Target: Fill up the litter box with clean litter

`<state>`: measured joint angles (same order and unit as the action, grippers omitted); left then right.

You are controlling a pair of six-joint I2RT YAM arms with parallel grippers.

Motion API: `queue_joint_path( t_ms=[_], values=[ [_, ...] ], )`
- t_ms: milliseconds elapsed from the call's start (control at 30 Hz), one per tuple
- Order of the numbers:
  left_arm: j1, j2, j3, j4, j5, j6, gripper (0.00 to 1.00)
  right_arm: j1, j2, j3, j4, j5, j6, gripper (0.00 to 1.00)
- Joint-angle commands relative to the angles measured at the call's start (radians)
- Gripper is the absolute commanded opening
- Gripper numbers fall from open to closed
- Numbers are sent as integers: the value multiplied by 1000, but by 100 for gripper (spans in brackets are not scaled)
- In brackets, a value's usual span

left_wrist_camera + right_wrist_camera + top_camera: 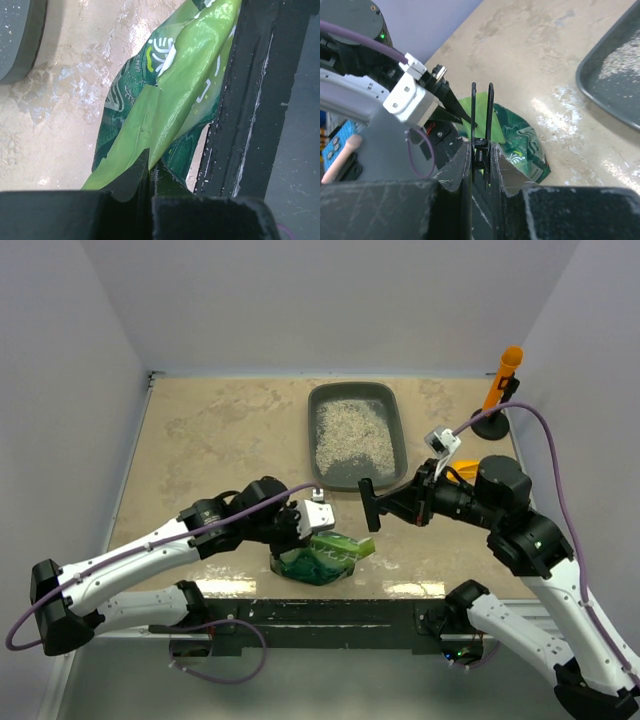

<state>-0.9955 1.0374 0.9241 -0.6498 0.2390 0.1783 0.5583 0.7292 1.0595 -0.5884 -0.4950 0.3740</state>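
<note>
Toward the far middle of the beige mottled stone-look tabletop [220, 430], the shallow dark grey rectangular plastic litter box [357, 433] is seen lying flat, with fine pale whitish-grey clean litter [352, 432] spread over most of its floor. A few stray granules are scattered on the tabletop near its near corner. At the near edge of the table, just left of centre, a glossy green printed bag [322, 558] is seen crumpled and lying low. A lighter green fold of the bag is pinched by the left gripper [150, 167], whose jaws are closed tight on the film, as shown in the left wrist view. The right gripper [481, 145] is held above the table between the bag and the litter box, and a flat black spring clip [481, 117] is clamped between its closed fingers. In the right wrist view the clip's two thin plates are seen pointing toward the bag and the left gripper. At the far right corner, an orange-handled tool [502, 380] is stood upright in a black stand [489, 423].
</note>
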Motion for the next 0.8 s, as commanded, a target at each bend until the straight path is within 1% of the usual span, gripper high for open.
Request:
queue_joint_path(
  t_ms=[0, 100, 233, 300, 400, 533, 600, 700, 767],
  values=[
    [-3, 76, 86, 90, -1, 81, 0, 5, -54, 22, -14, 131, 43, 0],
    [-3, 154, 169, 98, 37, 139, 0, 3, -65, 48, -47, 176, 39, 0],
    [-3, 257, 269, 96, 51, 213, 0, 2, -83, 76, -82, 210, 34, 0],
    [-3, 288, 338, 87, 59, 243, 0, 3, -88, 86, -96, 222, 36, 0],
    [-3, 338, 396, 88, 94, 294, 0, 3, -96, 100, -110, 237, 39, 0],
    [-2, 372, 433, 72, 132, 395, 0, 3, -96, 135, -146, 260, 31, 0],
    [14, 381, 437, 72, 158, 421, 0, 3, -96, 152, -172, 268, 26, 0],
    [58, 375, 426, 82, 236, 464, 0, 3, -94, 161, -202, 288, 25, 0],
    [84, 372, 424, 90, 262, 495, 0, 3, -96, 162, -212, 300, 28, 0]
  ],
)
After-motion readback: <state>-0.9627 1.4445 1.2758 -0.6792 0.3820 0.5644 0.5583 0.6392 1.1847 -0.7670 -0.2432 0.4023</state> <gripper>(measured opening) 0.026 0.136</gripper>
